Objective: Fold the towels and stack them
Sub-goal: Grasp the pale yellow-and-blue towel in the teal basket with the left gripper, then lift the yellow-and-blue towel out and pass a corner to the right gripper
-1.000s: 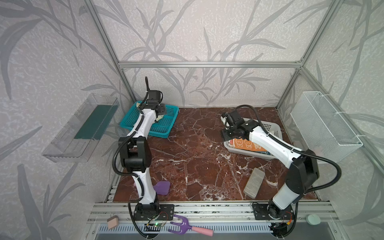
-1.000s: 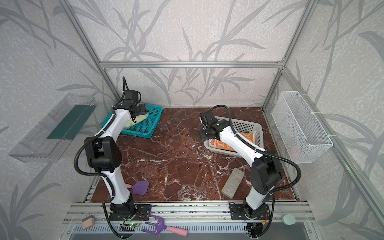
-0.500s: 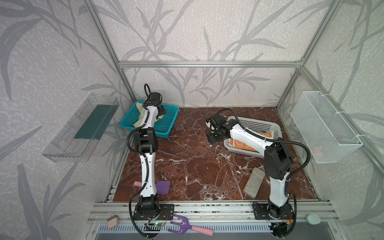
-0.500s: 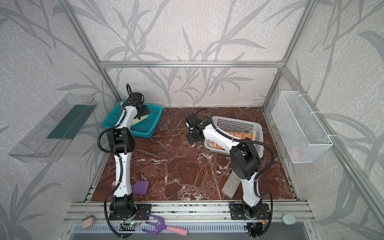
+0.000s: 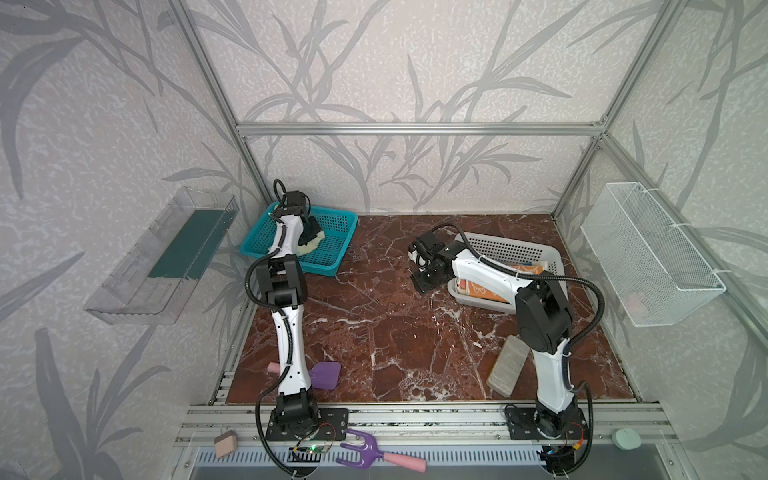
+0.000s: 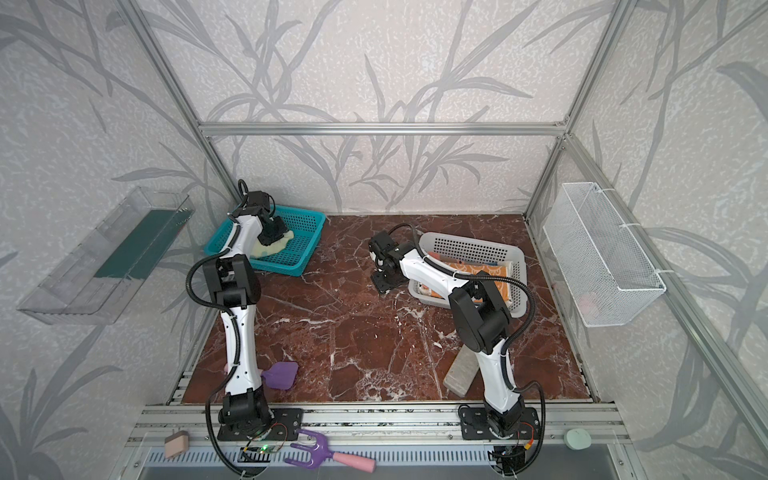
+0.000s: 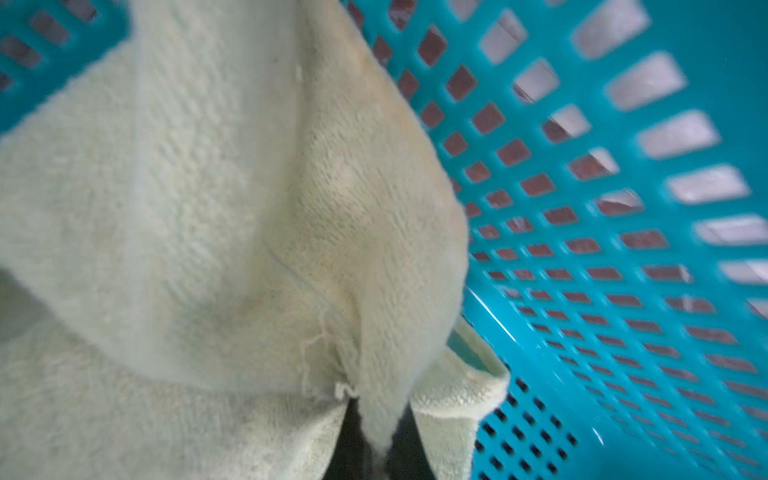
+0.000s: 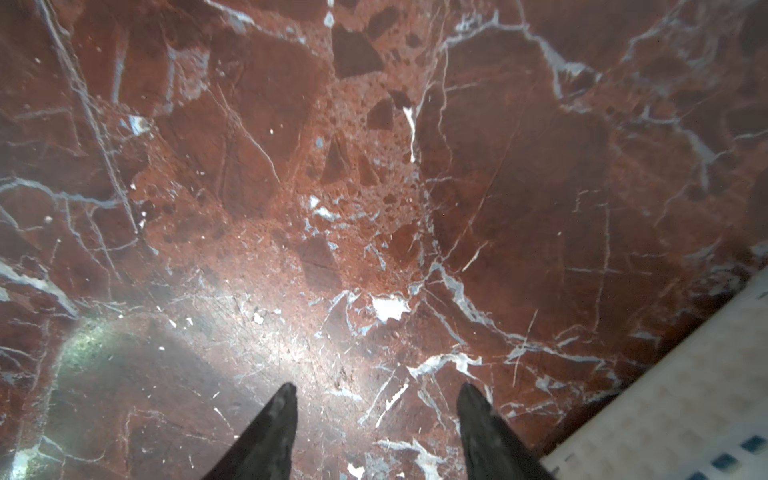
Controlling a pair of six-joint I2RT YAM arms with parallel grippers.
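A pale yellow towel (image 5: 311, 246) (image 6: 275, 246) lies crumpled in the teal basket (image 5: 334, 224) (image 6: 305, 220) at the back left. My left gripper (image 5: 308, 233) (image 6: 272, 232) reaches down into that basket. In the left wrist view it (image 7: 376, 449) is shut on a fold of the towel (image 7: 208, 208), which is pinched between the dark fingers. An orange towel with white figures (image 5: 482, 291) (image 6: 494, 271) lies in the grey basket (image 5: 509, 246) (image 6: 469, 241). My right gripper (image 5: 428, 278) (image 6: 386, 279) (image 8: 376, 390) hangs open over bare marble beside that basket, holding nothing.
A grey block (image 5: 509, 370) lies near the right arm's base and a purple spatula (image 5: 326, 374) by the left arm's base. A wire basket (image 5: 648, 257) hangs on the right wall and a clear shelf (image 5: 166, 257) on the left wall. A purple garden fork (image 5: 374, 453) rests on the front rail.
My left gripper has closed on the pale yellow towel in the teal basket. My right gripper moved left, off the grey basket's edge, and now hangs over the table.
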